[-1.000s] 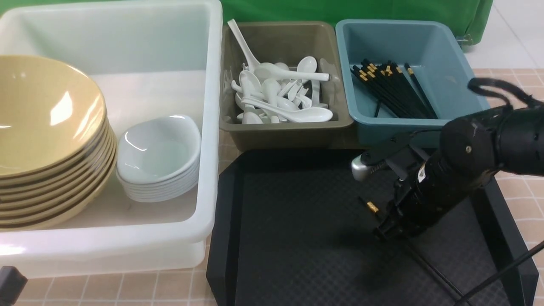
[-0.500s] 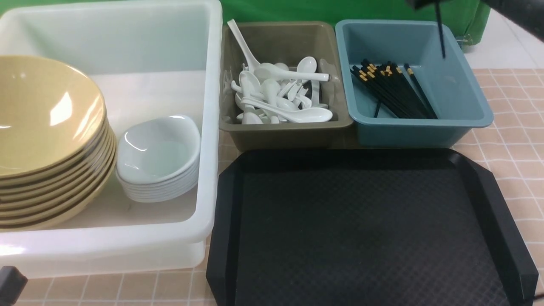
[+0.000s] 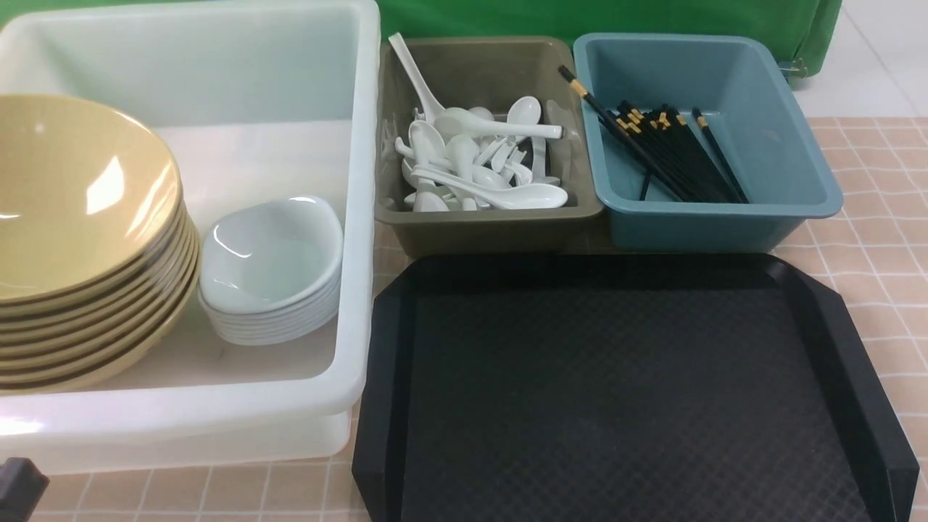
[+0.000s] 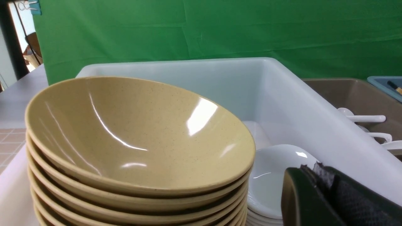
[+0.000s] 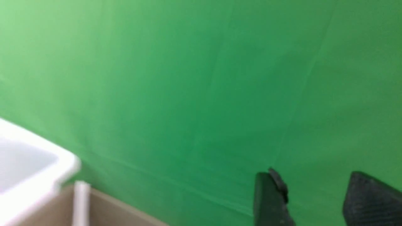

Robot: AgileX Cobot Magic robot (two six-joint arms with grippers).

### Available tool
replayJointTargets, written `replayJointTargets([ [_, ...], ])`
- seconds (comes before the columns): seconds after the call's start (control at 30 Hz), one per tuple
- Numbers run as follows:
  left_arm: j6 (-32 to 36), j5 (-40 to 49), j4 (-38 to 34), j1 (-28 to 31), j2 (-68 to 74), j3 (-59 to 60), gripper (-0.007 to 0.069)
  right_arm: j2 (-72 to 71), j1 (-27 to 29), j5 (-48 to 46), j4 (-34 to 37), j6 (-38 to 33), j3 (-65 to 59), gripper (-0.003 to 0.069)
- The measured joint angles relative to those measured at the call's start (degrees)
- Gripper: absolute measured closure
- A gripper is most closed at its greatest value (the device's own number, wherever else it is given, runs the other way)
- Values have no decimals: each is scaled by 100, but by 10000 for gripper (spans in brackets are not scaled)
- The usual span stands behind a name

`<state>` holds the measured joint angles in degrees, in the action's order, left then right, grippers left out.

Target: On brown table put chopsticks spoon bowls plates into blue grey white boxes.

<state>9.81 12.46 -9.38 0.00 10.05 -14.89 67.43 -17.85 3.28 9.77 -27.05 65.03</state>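
Observation:
Several yellow bowls [image 3: 72,188] are stacked in the white tub [image 3: 359,217] beside a stack of white plates [image 3: 268,254]. White spoons [image 3: 478,159] fill the grey bin [image 3: 493,217]. Black chopsticks [image 3: 674,156] lie in the blue bin [image 3: 725,225]; one chopstick [image 3: 602,112] leans on its left rim. Only the tip of my left gripper shows in the front view. In the left wrist view my left gripper [image 4: 309,168] is shut and empty, close to the plates [image 4: 276,175] and bowls [image 4: 135,131]. In the right wrist view my right gripper [image 5: 314,179] is open and empty, facing the green backdrop.
A black tray [image 3: 616,391] lies on the brown table [image 3: 884,239] in front of the grey and blue bins, with nothing on it. A green backdrop [image 3: 580,18] hangs behind the bins. The right wrist view shows a corner of the white tub [image 5: 31,163].
My right gripper lifted a chopstick off the black tray, carried it over the blue bin and let go. The chopstick now leans in the blue bin. The arm has left the front view.

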Motion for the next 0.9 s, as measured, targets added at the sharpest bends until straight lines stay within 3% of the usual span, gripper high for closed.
replayJointTargets([
  [0.1,0,0,0,0,0,0,623,-1354,-15,-1217,0,14,-124,512],
  [0.13,0,0,0,0,0,0,623,-1354,-15,-1217,-5,14,-148,524],
  [0.17,0,0,0,0,0,0,623,-2015,-15,-1537,-5,19,-482,589],
  [0.23,0,0,0,0,0,0,623,-2554,-15,-1697,-5,-21,-926,617],
  [0.63,0,0,0,0,0,0,623,-5627,-15,-1726,-47,-125,-5352,622],
  [0.9,0,6,0,0,0,0,623,-6272,2,-830,-190,441,-6659,622],
])
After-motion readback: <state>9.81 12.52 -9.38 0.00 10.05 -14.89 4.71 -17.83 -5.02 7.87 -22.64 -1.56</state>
